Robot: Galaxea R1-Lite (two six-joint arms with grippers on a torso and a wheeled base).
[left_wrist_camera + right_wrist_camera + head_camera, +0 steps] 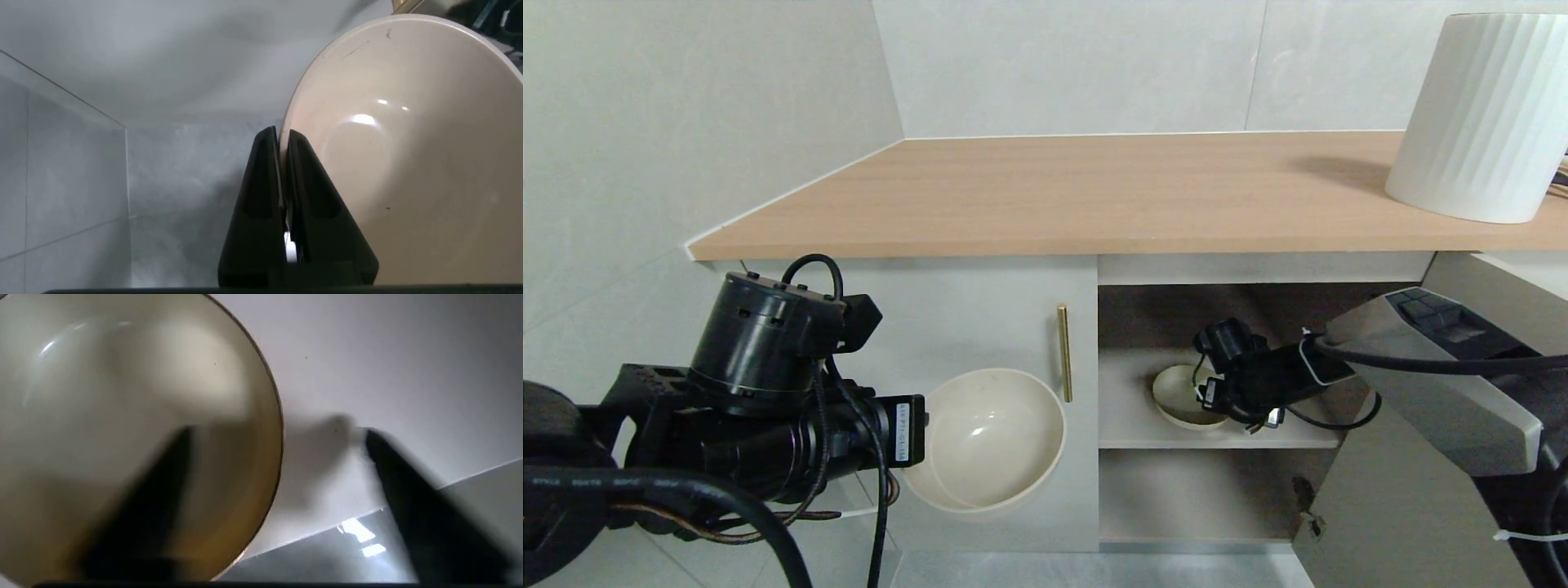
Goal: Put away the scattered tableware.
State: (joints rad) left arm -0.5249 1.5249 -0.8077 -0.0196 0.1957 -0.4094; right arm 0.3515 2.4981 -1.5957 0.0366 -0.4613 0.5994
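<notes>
At the far left, the black left gripper point(918, 431) is clenched on the rim of a cream bowl point(992, 441). The left wrist view shows its two flat, wedge-shaped fingers point(265, 188) pressed together with the thin rim pinched between them. The cream bowl point(409, 147) is round, smooth and glossy, with a few faint scuffs. It is held on edge in the air, with its hollow facing outward, in front of the closed cabinet door point(980, 318). That door is a plain matte pale grey with a slim brass bar handle point(1063, 353) standing upright near its right edge.

Above runs the bench point(1094, 196), a flat top with a light wood grain, set against pale wall tiles.

To the right of the handle the cabinet stands open. On its upper shelf point(1282, 434), a smaller bowl point(1176, 396) sits upright. It is cream, with a darker, thin rim. The right gripper point(1213, 394) is inside this compartment just beside it. In the right wrist view its dark fingers point(409, 506) are spread wide and released. One is over the smaller bowl point(122, 400) and the other over the bare shelf.

At the far right on the bench stands a white ribbed container point(1482, 114), tapered and vertically fluted.
</notes>
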